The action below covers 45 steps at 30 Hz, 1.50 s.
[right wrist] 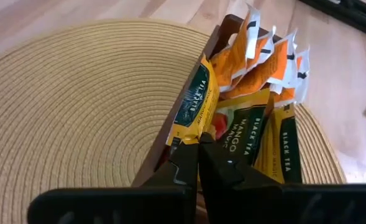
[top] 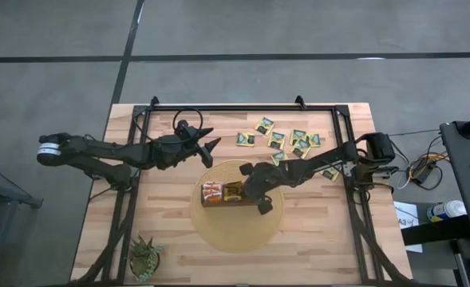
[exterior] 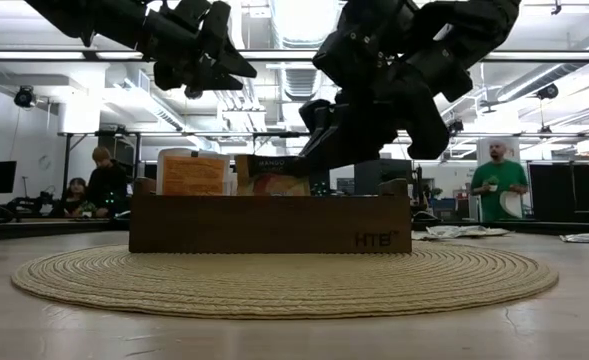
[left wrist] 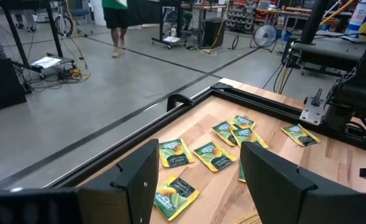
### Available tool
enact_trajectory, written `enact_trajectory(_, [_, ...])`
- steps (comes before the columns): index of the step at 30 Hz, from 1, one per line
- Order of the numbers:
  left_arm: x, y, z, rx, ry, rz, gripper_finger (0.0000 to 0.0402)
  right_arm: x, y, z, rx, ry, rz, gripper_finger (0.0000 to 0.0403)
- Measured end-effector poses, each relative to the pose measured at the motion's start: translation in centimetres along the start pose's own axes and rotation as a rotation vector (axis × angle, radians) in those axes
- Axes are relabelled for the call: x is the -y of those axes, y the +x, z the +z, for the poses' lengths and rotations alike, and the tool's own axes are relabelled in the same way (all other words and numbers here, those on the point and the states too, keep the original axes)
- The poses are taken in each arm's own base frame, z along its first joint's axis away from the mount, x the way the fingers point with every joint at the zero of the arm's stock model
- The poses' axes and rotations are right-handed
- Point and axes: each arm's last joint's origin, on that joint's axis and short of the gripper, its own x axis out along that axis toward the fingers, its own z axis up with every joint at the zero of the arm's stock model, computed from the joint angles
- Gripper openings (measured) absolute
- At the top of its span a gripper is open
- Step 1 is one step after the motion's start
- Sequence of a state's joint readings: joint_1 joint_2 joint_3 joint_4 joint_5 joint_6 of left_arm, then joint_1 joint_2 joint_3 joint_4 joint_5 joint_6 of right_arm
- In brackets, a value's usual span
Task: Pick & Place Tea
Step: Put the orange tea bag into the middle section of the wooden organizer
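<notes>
A long dark-brown box sits on a round woven mat. Orange tea sachets and green-and-yellow ones stand on edge in it. My right gripper reaches down into the box's right part, shut on a green-and-yellow sachet that stands along the box's wall. More loose sachets lie flat on the table's far right part. My left gripper hangs open, above the table and left of these loose sachets, holding nothing. My right gripper pinches the green-and-yellow sachet by its near edge between the two shut fingers. The fingers slant down from the table's right side. The sachet stands on edge inside the box, against the box's wall, beside the other sachets.
A small green spiky plant stands at the table's near left corner. A black frame runs along the far edge and both sides of the table. People stand in the room behind the table.
</notes>
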State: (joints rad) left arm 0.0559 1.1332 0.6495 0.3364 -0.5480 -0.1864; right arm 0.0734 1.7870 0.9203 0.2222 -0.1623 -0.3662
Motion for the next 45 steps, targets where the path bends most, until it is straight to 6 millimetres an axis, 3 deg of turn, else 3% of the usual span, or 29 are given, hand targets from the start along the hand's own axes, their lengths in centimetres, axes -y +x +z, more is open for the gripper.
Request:
enact_trajectory(15, [0.0,0.0,0.0,0.000,0.006,0.000,0.0220,0.0,0.0,-0.1,-0.008,0.104,0.005,0.0018])
enact_trajectory(24, [0.0,0.0,-0.1,-0.006,0.012,0.000,0.0220,0.1,-0.5,0.4,0.007,0.102,0.000,0.0126])
enact_trajectory(29, [0.0,0.0,-0.2,-0.017,0.018,0.002,0.0220,0.2,-2.1,1.2,0.004,0.098,-0.009,0.0176])
enact_trajectory(33, [0.0,0.0,-0.2,-0.021,0.020,0.003,0.0220,0.4,-3.6,2.3,0.048,0.094,-0.021,0.0194])
enact_trajectory(39, [0.0,0.0,-0.2,-0.018,0.025,0.002,0.0220,0.0,-3.8,3.0,0.095,0.083,-0.015,0.0162])
enact_trajectory(45, [-0.1,-0.1,0.3,0.002,0.023,0.011,0.0220,-0.9,-3.6,3.4,0.109,0.078,-0.006,0.0049])
